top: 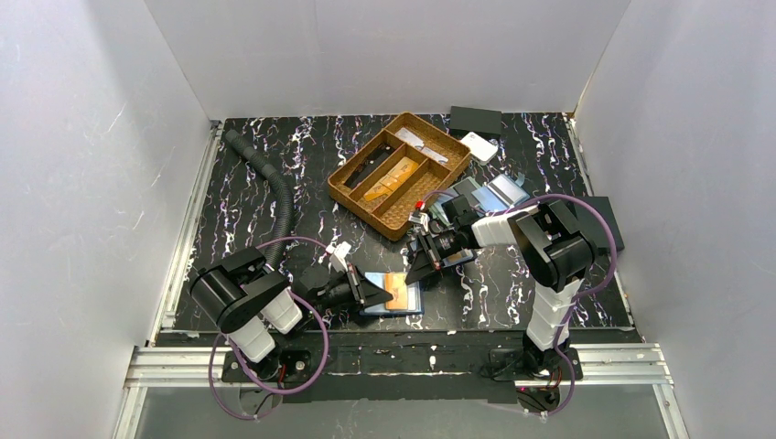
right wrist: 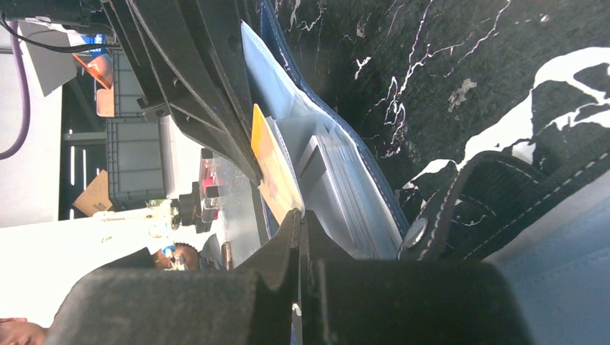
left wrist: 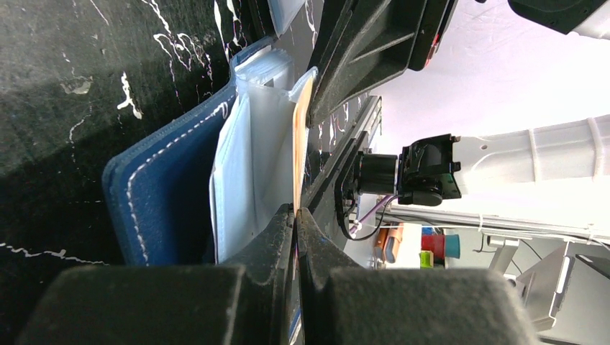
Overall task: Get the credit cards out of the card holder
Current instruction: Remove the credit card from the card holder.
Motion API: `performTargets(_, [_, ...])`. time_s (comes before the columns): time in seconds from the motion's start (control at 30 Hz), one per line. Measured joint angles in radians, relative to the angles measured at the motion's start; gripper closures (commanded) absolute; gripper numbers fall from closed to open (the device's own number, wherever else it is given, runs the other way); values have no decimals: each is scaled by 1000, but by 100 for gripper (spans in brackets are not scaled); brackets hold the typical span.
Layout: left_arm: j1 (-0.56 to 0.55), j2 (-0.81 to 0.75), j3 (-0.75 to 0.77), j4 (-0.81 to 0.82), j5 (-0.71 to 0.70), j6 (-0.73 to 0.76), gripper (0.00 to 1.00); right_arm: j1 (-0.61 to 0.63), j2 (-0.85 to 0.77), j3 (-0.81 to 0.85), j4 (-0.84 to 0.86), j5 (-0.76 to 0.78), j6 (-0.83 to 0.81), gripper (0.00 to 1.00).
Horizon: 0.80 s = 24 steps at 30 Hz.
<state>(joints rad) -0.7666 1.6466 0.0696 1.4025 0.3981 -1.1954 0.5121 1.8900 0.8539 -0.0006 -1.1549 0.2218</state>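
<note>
The blue card holder [top: 409, 303] lies open near the table's front edge, with a yellow-orange credit card [top: 399, 289] showing in it. My left gripper [top: 377, 294] is shut on the holder's left side; in the left wrist view its jaws [left wrist: 296, 213] pinch the clear sleeve [left wrist: 244, 180] where the card's edge [left wrist: 300, 144] runs in, beside the blue cover [left wrist: 165, 201]. My right gripper [top: 422, 268] comes from the far right and is shut on the credit card [right wrist: 272, 162], its tips [right wrist: 300, 215] closed over the card's far corner. A second blue holder with a snap strap [right wrist: 439, 215] lies beside it.
A brown compartment tray [top: 400, 172] with utensils stands behind the holder. A black ribbed hose [top: 274, 187] runs along the left. A white case [top: 479, 146], a black box [top: 475, 120] and shiny sleeves [top: 490, 194] lie at the back right. White walls enclose the table.
</note>
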Motion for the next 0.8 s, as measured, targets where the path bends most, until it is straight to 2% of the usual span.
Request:
performTargets(0.33, [14, 17, -5, 17, -9, -11, 100, -3, 0, 0, 0, 16, -16, 99])
performTargets(0.6, [29, 34, -5, 32, -3, -18, 94, -8, 3, 0, -14, 26, -21, 99])
performTargets(0.73, [34, 40, -10, 32, 7, -21, 94, -20, 9, 0, -27, 35, -33, 99])
performTargets(0.8, [37, 51, -11, 31, 10, -21, 98, -26, 14, 0, -31, 38, -39, 99])
